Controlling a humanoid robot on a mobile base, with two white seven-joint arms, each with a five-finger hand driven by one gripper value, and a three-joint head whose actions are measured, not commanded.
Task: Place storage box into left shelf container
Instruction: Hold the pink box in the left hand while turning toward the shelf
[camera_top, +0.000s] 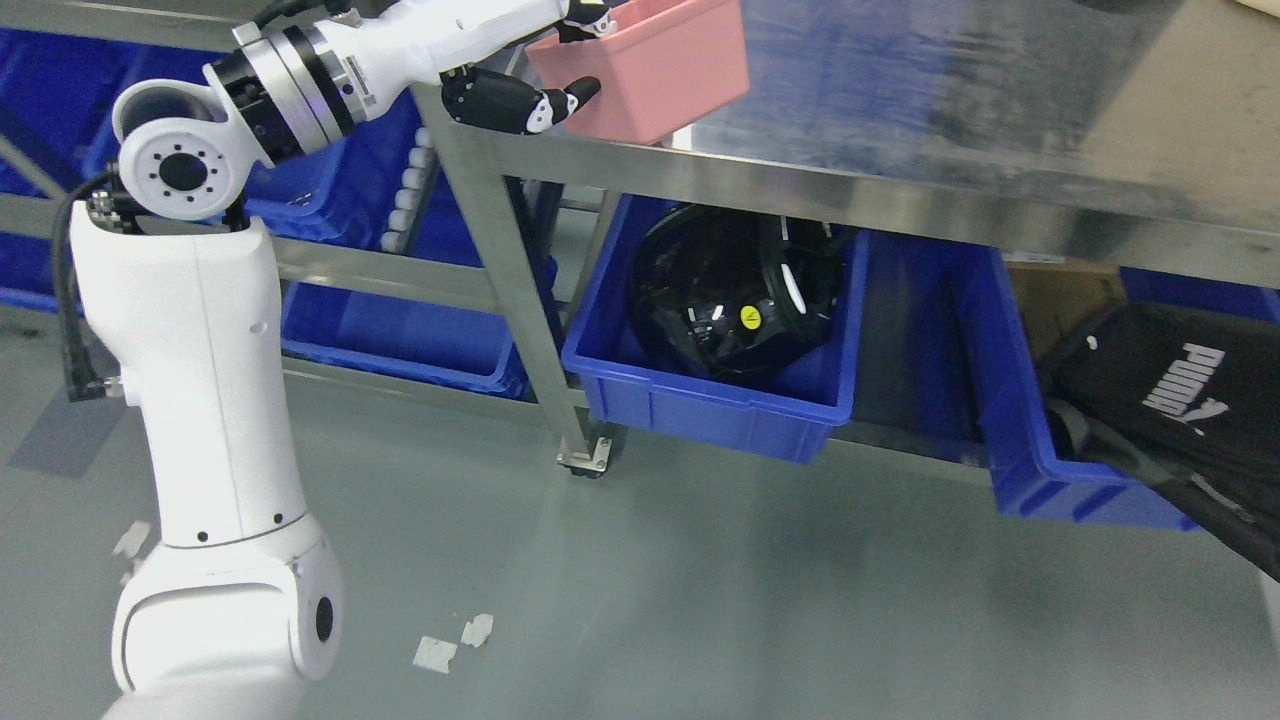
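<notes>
White arm casing enters from lower left, rising to the left robot hand (560, 60) at the top edge. Its dark fingers (520, 105) are closed on the near-left end of the pink storage box (650, 70), which is held just above the left corner of the steel worktop (900, 110). Left of the box, blue shelf containers (400, 340) sit in the neighbouring rack. Further right, a bin under the worktop (720, 400) contains a black helmet. Assessment: transport stage; next move requires carrying left and down.
</notes>
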